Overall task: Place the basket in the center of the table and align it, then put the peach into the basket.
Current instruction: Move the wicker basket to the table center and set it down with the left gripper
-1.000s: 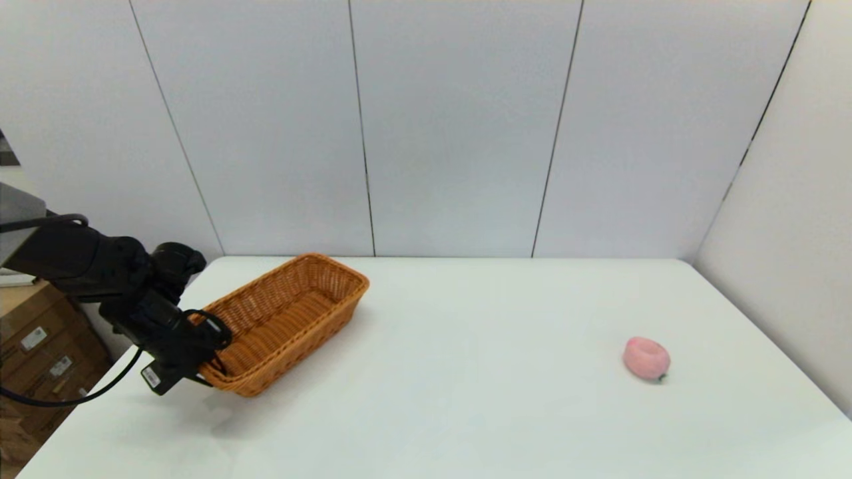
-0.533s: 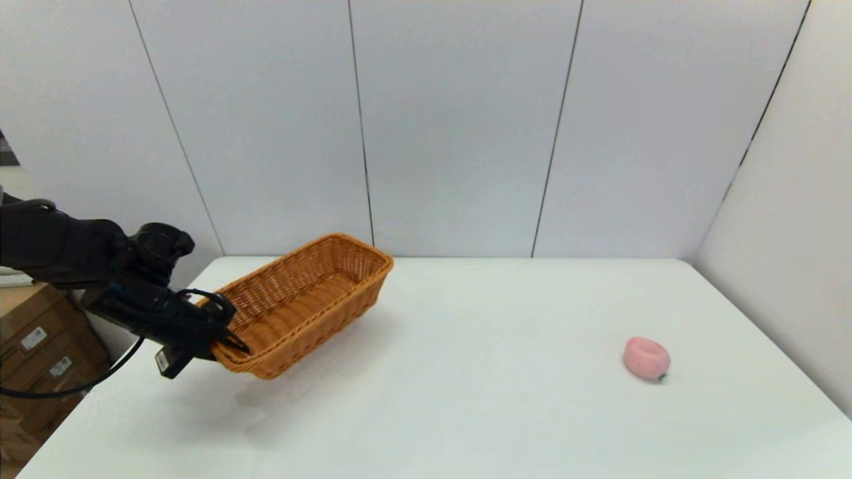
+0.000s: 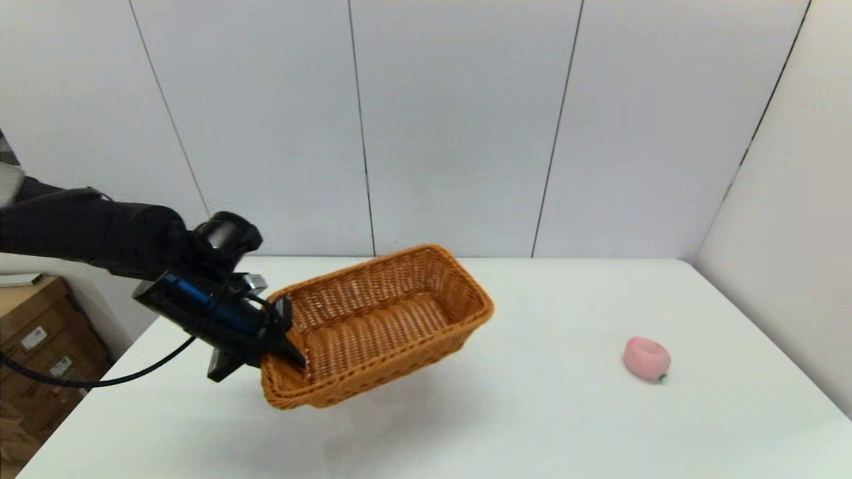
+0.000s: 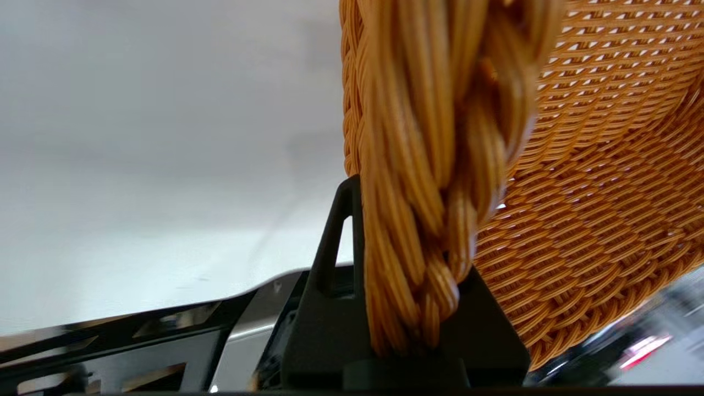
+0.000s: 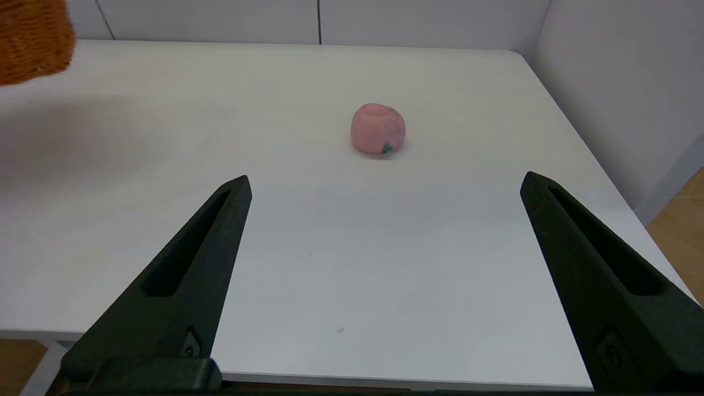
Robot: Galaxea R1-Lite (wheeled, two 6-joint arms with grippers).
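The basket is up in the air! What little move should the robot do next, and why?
Probably carry the basket a bit farther toward the table's middle, then lower it flat. The left hand is shut on its braided rim, and it hangs tilted above the table, left of centre. The peach waits on the right, with the open right hand short of it.

The left arm enters from the left edge of the head view and reaches toward the middle, its wrist angled down and to the right. The left gripper sits at centre left of the frame, its fingers clamped on the braided rim of the basket, one on each side of the wall. The right gripper shows only in its own wrist view, its two black fingers spread wide apart and holding nothing.
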